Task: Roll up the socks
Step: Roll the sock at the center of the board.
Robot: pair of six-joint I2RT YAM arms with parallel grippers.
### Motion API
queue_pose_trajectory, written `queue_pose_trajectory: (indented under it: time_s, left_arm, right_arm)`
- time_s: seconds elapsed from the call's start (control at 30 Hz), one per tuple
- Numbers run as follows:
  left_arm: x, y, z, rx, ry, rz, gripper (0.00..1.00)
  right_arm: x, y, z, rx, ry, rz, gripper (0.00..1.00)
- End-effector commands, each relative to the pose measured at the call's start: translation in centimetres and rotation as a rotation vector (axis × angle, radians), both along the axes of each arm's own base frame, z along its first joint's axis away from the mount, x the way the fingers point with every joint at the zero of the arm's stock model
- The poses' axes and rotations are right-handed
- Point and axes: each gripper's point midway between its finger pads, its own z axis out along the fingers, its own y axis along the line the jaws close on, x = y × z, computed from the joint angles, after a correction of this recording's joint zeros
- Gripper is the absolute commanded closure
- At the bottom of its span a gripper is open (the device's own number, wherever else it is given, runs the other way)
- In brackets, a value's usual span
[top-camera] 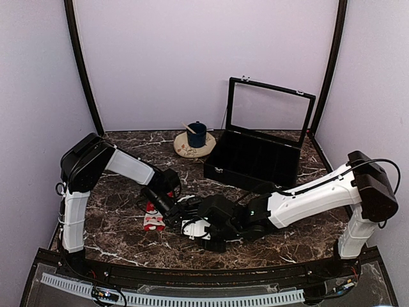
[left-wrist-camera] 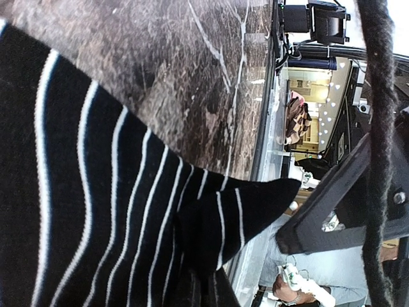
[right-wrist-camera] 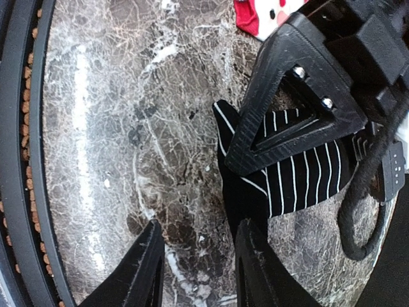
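The black sock with thin white stripes (right-wrist-camera: 300, 176) hangs from my left gripper (top-camera: 171, 214), whose triangular finger (right-wrist-camera: 287, 109) lies over it. The sock covers the left and lower part of the left wrist view (left-wrist-camera: 96, 211) and hides that gripper's own fingers. My right gripper (right-wrist-camera: 199, 225) is open just in front of the sock. Bare marble shows between its fingers, and its right fingertip (right-wrist-camera: 249, 233) sits at the sock's lower edge. The red sock (top-camera: 153, 219) lies on the table to the left of both grippers. Its edge shows at the top of the right wrist view (right-wrist-camera: 255, 13).
A black display case (top-camera: 255, 163) with its glass lid raised stands at the back right. A dark blue mug (top-camera: 197, 134) sits on a round coaster (top-camera: 188, 148) at the back centre. The table's front rail (right-wrist-camera: 25, 160) is close to my right gripper.
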Motion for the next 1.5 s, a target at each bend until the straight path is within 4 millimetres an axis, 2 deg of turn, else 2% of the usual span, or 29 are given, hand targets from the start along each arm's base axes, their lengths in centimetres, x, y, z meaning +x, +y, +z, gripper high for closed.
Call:
queue_pose_trajectory:
  time_s: [0.0,0.37,0.53,1.0,1.47]
  left_arm:
    - [-0.2,0.3,-0.1,0.002,0.032,0.001,1.00]
    - [-0.5,0.5,-0.3,0.002,0.051,0.002,1.00]
    - [-0.5,0.6,-0.4,0.004,0.060,0.004,1.00]
    - [-0.6,0.7,-1.0,0.018,0.080,0.005,1.00]
    - [-0.9,0.9,-1.5,0.033,0.097,0.002,1.00]
  right_arm:
    - [0.0,1.4,0.0,-0.001,-0.038,0.047,0.64]
    - [0.9,1.3,-1.8,-0.034,-0.041,0.049,0.65]
    - [1.5,1.2,-2.0,-0.038,-0.048,0.046,0.64]
    - [2.4,0.8,-1.7,-0.039,-0.062,0.055,0.64]
    - [2.6,2.0,0.3,0.003,-0.081,0.080,0.62]
